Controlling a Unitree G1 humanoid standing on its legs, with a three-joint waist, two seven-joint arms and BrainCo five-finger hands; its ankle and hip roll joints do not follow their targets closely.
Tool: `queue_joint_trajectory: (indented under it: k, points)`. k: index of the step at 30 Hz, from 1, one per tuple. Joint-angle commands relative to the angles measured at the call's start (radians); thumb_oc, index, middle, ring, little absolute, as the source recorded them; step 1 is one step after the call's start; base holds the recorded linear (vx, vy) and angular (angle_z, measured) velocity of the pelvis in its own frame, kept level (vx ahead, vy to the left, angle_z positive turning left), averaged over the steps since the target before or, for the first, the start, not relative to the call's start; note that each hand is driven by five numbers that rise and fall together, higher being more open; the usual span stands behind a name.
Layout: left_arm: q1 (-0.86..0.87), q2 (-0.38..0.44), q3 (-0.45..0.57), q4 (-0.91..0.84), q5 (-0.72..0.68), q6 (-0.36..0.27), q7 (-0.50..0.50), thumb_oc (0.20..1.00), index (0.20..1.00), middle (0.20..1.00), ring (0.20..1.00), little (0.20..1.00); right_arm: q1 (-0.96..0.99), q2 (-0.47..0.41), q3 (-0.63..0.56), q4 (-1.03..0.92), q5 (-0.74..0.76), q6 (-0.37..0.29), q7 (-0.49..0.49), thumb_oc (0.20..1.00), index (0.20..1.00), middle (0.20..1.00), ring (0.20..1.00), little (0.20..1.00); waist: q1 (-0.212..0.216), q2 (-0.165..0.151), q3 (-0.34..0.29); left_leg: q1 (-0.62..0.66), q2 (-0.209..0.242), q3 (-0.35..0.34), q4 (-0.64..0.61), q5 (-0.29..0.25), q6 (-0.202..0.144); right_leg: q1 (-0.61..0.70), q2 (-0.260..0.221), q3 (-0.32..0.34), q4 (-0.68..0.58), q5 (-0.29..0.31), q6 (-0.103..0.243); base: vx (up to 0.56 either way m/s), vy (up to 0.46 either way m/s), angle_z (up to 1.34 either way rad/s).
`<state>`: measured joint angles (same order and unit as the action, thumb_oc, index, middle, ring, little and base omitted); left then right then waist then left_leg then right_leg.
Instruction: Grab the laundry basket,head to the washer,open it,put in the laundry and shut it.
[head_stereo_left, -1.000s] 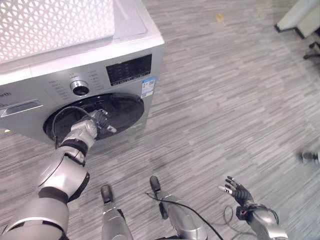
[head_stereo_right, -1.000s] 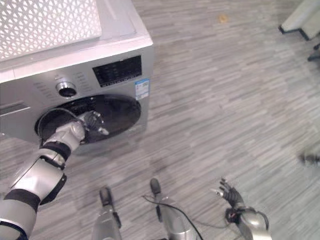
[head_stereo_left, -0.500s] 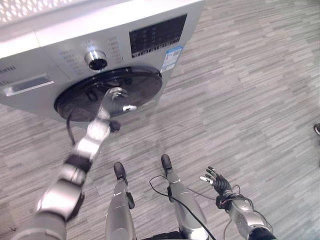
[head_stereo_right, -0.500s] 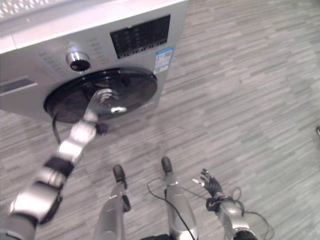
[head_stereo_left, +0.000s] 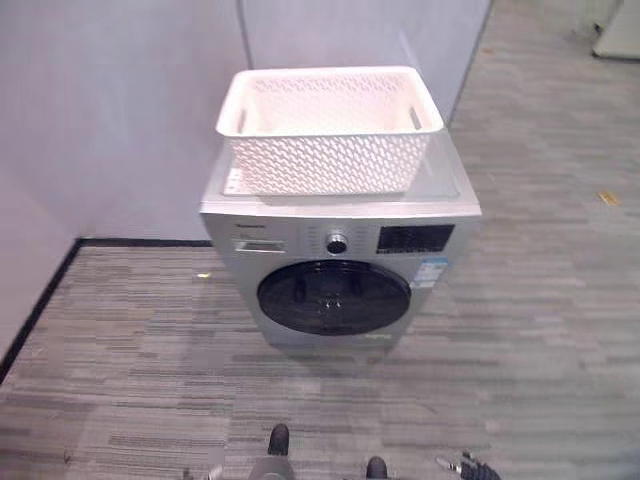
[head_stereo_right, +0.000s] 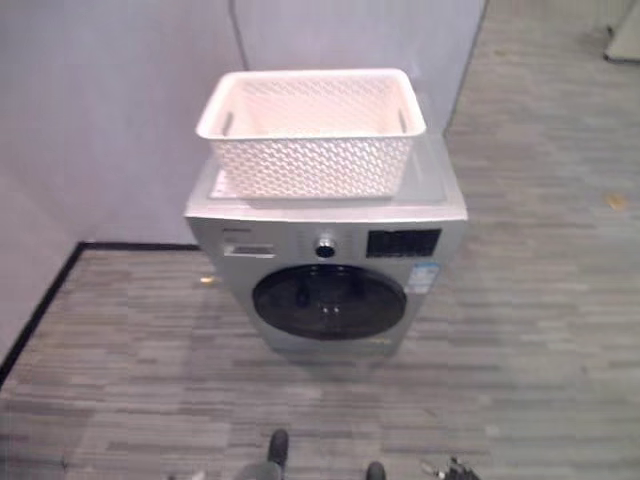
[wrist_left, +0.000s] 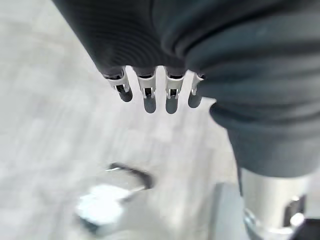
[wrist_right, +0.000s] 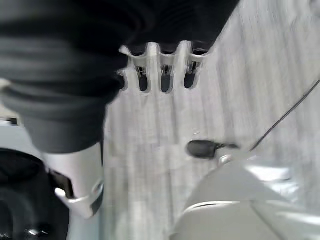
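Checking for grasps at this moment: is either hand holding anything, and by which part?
Nothing held. Left hand and right hand hang empty; the laundry basket sits atop the washer.

Left hand (wrist_left: 150, 92) off the washer door (head_stereo_left: 334, 297), hanging over the floor (head_stereo_left: 520, 330), fingers straight. Right hand (head_stereo_left: 470, 466) down at the frame's bottom edge. Camera view lifted, whole washer (head_stereo_left: 340, 250) now seen.

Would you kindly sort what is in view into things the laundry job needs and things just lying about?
Job:
- white laundry basket, on top of the washer
- washer, its round door shut

Lying about:
- small yellowish scrap on the floor
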<state>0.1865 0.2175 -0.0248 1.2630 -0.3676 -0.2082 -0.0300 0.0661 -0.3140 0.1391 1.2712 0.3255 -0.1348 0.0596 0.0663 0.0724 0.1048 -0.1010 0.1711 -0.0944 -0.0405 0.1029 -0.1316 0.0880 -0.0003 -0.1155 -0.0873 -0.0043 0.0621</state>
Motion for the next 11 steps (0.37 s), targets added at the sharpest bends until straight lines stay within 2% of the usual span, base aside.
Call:
queue_joint_trajectory:
  k: [1,3,5,6,11]
  points:
    - [-0.101,0.048,0.006,-0.040,0.060,-0.006,0.033,1.000,1.000,1.000,1.000,1.000,-0.017,-0.005,-0.013,-0.040,-0.041,-0.002,-0.043,1.000,1.000,1.000,1.000,1.000,0.005,-0.079,0.055,-0.048,-0.039,0.020,0.103,-0.018,0.032,-0.050,-0.062,-0.011,0.050,-0.071,0.003,-0.16,-0.085,0.50]
    - [-0.111,0.040,0.015,-0.022,0.062,-0.002,0.049,1.000,1.000,1.000,1.000,1.000,-0.025,0.000,-0.006,-0.019,-0.049,0.010,-0.054,1.000,1.000,1.000,1.000,1.000,0.001,-0.094,0.059,-0.052,-0.035,0.077,0.173,-0.056,0.042,-0.045,-0.075,-0.036,0.059,-0.073,-0.006,-0.12,-0.039,0.71]
    - [-0.097,0.022,0.026,-0.016,0.046,0.000,0.048,1.000,1.000,1.000,1.000,1.000,-0.025,0.006,-0.005,0.006,-0.050,0.019,-0.056,1.000,1.000,1.000,1.000,1.000,0.001,-0.094,0.037,0.000,-0.037,0.104,0.170,-0.096,0.053,-0.034,-0.077,-0.046,0.059,-0.073,-0.001,0.01,0.034,0.57]
    - [-0.093,0.008,0.016,-0.007,0.043,0.004,0.044,1.000,1.000,1.000,1.000,1.000,-0.021,0.016,-0.015,0.028,-0.052,0.025,-0.057,1.000,1.000,1.000,1.000,1.000,-0.005,-0.081,0.006,0.058,-0.021,0.122,0.095,-0.087,0.051,-0.028,-0.065,-0.060,0.058,-0.077,0.002,0.04,0.058,0.05]
    - [-0.124,0.003,-0.032,-0.006,0.060,0.014,0.029,1.000,1.000,1.000,1.000,1.000,-0.021,0.034,-0.026,0.029,-0.035,0.035,-0.059,1.000,1.000,1.000,1.000,1.000,-0.025,-0.082,-0.036,0.090,-0.033,0.107,-0.006,-0.053,0.046,-0.011,-0.081,-0.105,0.046,-0.065,0.016,0.04,0.060,0.43]
